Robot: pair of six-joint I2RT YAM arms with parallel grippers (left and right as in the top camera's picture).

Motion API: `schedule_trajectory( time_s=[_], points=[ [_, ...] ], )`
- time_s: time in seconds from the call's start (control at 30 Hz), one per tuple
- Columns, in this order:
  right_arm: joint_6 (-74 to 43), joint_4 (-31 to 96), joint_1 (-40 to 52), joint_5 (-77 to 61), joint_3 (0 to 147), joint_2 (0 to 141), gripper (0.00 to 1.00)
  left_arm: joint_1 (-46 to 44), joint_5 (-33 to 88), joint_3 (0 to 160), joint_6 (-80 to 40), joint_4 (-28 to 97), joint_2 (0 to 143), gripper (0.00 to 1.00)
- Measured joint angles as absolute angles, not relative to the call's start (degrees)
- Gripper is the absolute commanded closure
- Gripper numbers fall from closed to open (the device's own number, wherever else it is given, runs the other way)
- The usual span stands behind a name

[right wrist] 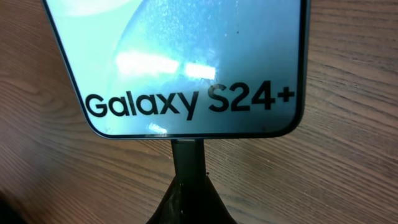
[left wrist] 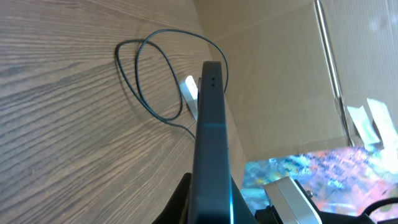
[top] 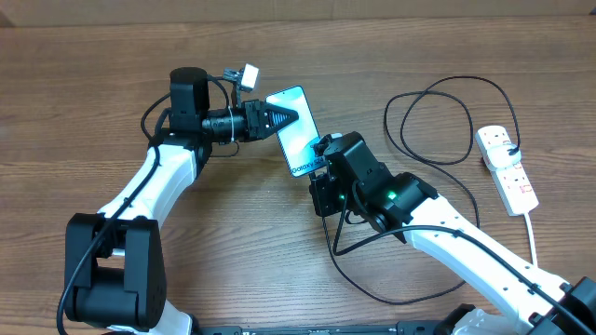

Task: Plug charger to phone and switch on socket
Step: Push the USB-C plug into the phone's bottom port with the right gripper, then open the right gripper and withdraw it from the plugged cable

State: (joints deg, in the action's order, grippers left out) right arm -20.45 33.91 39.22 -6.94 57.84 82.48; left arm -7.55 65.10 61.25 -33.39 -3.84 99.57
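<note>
Plugging the charger (right wrist: pixel 188 157) into the phone (top: pixel 298 133) is the step that is going on, as far as one can judge. The left gripper (top: pixel 279 119) is holding the phone by its far end, with the jaws closed on it. The phone is facing up above the table (top: pixel 112 102), near the middle of the scene. The right gripper (right wrist: pixel 189 200) is pinching the small black connector tip, its fingers narrow around it, and is presenting it to the near short edge of the phone, just under the "Galaxy S24+" text. The tip is touching this edge, but whether it is sitting inside the port the wrist view is not showing. The next move is asking for a straight push along the axis of the phone, while the left gripper is bracing against it. After that, one arm is needing to go to the socket (top: pixel 507 169). The socket is lying well apart at the right side, with its thick white cord (top: pixel 535 233) running toward the near edge. Its red switches are too small to tell their position. The thin cable (top: pixel 463 80) is making loose loops between the phone and the socket, and another loop is lying under the right arm. It could catch this arm on the way to the switch.
</note>
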Motion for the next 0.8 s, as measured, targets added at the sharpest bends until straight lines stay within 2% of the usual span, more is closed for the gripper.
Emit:
schedule_trajectory(
  time_s=[0.8],
  points=[
    [-17.85, 35.64, 39.46, -7.38, 58.83, 82.72, 0.96, -7.55, 67.64, 62.26, -26.35, 3.68, 99.55, 0.96]
  ],
)
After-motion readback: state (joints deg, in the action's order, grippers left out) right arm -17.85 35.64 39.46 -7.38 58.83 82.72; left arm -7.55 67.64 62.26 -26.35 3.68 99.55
